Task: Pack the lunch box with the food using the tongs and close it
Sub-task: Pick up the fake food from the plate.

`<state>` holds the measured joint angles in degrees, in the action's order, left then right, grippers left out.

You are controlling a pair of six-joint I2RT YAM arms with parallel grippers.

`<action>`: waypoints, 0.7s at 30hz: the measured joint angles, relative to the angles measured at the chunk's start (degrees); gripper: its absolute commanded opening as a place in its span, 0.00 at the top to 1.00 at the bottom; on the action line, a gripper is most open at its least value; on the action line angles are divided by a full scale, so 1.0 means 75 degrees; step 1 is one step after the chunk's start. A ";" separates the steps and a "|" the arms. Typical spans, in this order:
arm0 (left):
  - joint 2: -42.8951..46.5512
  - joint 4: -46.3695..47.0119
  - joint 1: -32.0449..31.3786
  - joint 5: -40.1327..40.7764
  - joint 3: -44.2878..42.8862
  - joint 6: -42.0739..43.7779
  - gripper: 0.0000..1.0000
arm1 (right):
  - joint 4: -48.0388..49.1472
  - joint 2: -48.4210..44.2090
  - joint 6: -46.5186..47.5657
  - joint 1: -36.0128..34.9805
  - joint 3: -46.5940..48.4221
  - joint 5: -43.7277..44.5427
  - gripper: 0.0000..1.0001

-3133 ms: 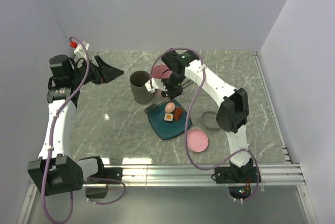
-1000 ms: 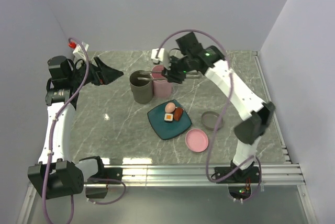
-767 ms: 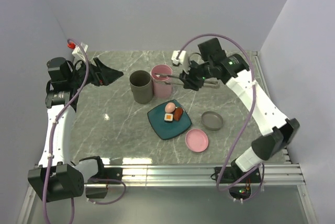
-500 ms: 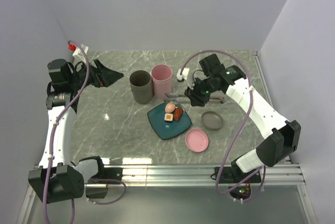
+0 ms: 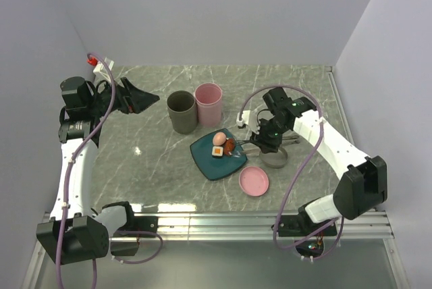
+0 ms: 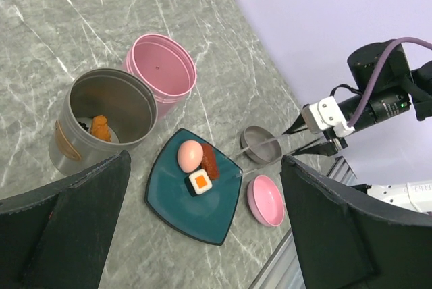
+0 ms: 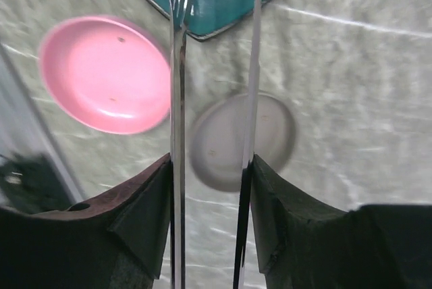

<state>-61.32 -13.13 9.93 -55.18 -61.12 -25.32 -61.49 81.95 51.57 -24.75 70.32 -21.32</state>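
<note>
Jaws of the right gripper (image 7: pixel 210 175) stand half closed, clamped on the long silver metal tongs (image 7: pixel 177 66), which have moved from the pink round tin (image 5: pixel 209 96) down to the teal square plate (image 5: pixel 214 166) at centre, tips beside the red-brown sausage (image 5: pixel 231 145). Left gripper (image 5: pixel 138 98), upper left, gapes wide, empty.

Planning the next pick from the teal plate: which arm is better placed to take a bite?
Probably right. The right gripper is shut on the tongs, whose tips reach over the teal plate by the sausage. The left gripper hangs open and empty, far to the left.
</note>
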 measured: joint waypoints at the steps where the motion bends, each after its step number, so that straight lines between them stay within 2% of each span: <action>1: 0.0000 0.0000 0.0000 -0.0012 0.0000 -0.0003 0.01 | -0.0012 -0.0017 0.0245 0.0026 -0.0003 0.0076 0.46; 6: 0.0000 0.0003 0.0000 -0.0064 0.0009 0.0009 0.01 | -0.0213 0.0181 0.1128 0.0093 0.0545 0.0312 0.46; 12: 0.0052 0.0020 0.0000 -0.0064 0.0224 0.0026 0.01 | -0.0239 0.0991 0.1070 0.0108 0.1862 -0.0055 0.45; 21: 0.0041 0.0041 0.0000 -0.0067 0.0251 0.0029 0.01 | -0.0399 0.1737 0.1198 0.0009 0.2282 -0.0332 0.40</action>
<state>-61.01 -12.82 9.93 -55.68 -59.24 -25.10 -64.49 94.98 60.55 -24.69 87.44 -23.81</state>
